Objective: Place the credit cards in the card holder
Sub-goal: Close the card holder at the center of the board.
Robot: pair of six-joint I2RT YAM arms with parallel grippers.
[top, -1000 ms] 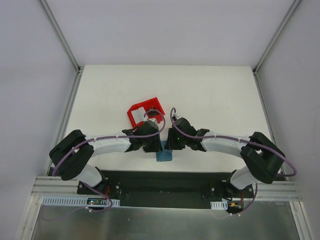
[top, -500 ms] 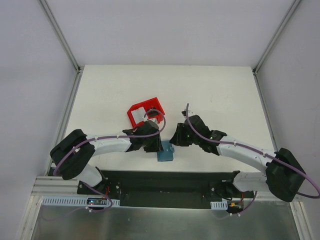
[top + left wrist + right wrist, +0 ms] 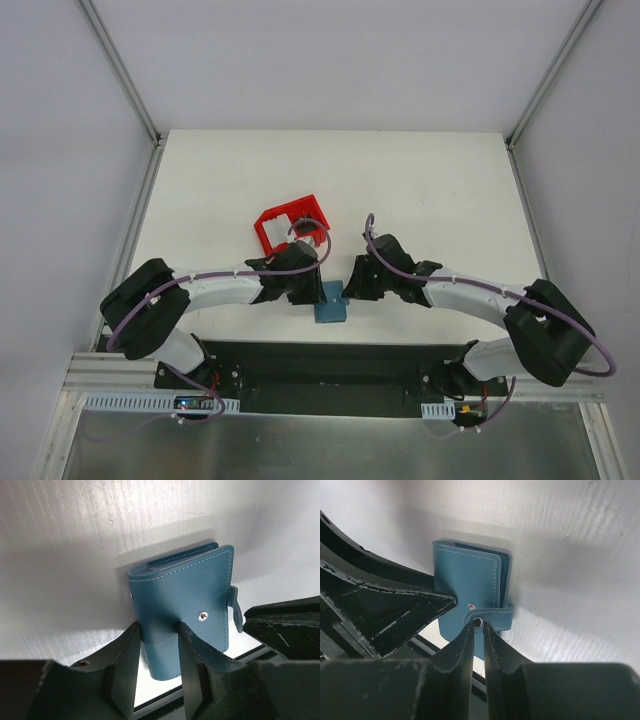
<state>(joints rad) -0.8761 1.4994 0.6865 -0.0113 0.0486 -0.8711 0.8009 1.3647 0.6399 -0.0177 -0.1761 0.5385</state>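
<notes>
Table (image 3: 440,190): white, both arms bent inward and meeting low at its near edge.

Left arm (image 3: 215,290) and right arm (image 3: 470,295): wrists nearly nose to nose, with the wallet (image 3: 328,310) between them.

Bin (image 3: 268,232): red, just behind the left wrist, apart from the wallet. Pale shapes lie inside it, too small to name.

Wallet (image 3: 185,595): teal, folded closed, on the near edge of the table where the white top meets the black base plate. From the left wrist it lies flat with the stitched cover facing the camera.

Left gripper (image 3: 160,632): clamped on the wallet's lower part, one finger at its side edge, the other on the cover.

Tab (image 3: 495,614): unsnapped. It curls round the wallet's open side, and the stud (image 3: 202,616) on the cover is bare.

Right gripper (image 3: 477,626): fingers drawn almost together, pushing against the tab's free end.
</notes>
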